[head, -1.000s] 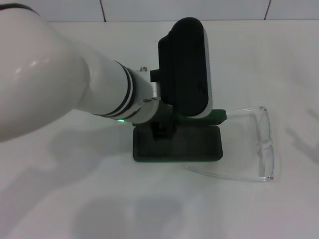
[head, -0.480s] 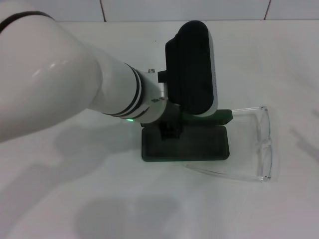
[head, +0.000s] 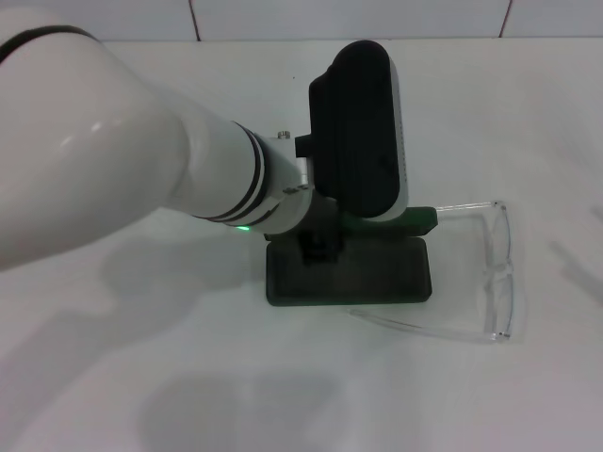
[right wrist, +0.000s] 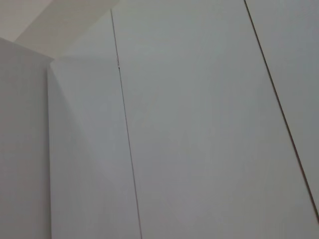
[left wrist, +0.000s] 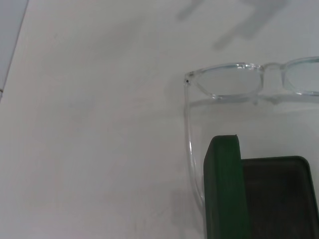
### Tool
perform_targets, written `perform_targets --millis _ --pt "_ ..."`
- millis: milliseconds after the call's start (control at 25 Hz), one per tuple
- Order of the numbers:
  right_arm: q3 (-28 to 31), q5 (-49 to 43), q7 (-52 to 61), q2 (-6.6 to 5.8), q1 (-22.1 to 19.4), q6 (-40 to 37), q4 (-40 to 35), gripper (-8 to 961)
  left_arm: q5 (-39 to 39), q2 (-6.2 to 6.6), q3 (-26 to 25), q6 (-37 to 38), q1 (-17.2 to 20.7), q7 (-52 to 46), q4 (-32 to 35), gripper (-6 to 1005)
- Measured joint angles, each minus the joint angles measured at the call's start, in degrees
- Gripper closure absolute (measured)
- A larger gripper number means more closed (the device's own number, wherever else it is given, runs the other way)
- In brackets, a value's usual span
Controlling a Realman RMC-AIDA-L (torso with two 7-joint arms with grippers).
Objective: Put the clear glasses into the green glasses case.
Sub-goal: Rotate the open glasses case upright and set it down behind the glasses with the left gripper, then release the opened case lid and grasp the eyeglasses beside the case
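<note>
Glasses case first: the green glasses case (head: 347, 271) lay open on the white table (head: 132, 377), near the middle of my head view, its dark lining facing up and its lid (left wrist: 223, 189) standing upright along the far edge. My left arm reached in from about nine o'clock and its left hand (head: 320, 247) sat over the case's left part, under the black wrist housing (head: 358, 132). I could not tell how far that hand was open, since the housing covered most of it, but it most likely had hold of something. The clear glasses (head: 495, 273) lay on the table at three o'clock of the case, unfolded, with the front turned away from the case. One thin arm ran along the case's near edge, the other toward the lid's end. In the left wrist view that arm passed just beside the lid. My right hand was out of sight; its wrist camera faced only a pale panelled wall (right wrist: 199, 124).
</note>
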Motion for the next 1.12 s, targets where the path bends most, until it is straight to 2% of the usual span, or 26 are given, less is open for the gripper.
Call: perform_targets --millis 280,680,880,1000,1120 --pt "0.0 -0.16 0.0 0.05 -0.04 0.0 0.09 157 -0.72 -0.04 0.56 0.57 0.0 -0.41 0.33 781" --pt "0.0 -0.31 -0.04 0.01 -0.44 -0.06 0.8 157 -1.41 0.04 0.58 1.86 -0.1 -0.46 1.46 575" --pt "-0.02 -0.39 0.04 -0.22 -0.59 0.79 0.81 158 -2.34 0.07 0.03 4.61 -0.07 -0.93 5.39 537" --pt "-0.44 -1.58 3.2 -1.09 -0.04 3.77 -0.37 158 -4.97 0.09 -1.28 6.95 0.06 -1.39 9.1 529" --pt "-0.44 -6.64 10.71 -2.61 1.08 7.81 -3.8 158 -9.56 0.15 -3.89 8.6 0.56 -1.55 13.53 528"
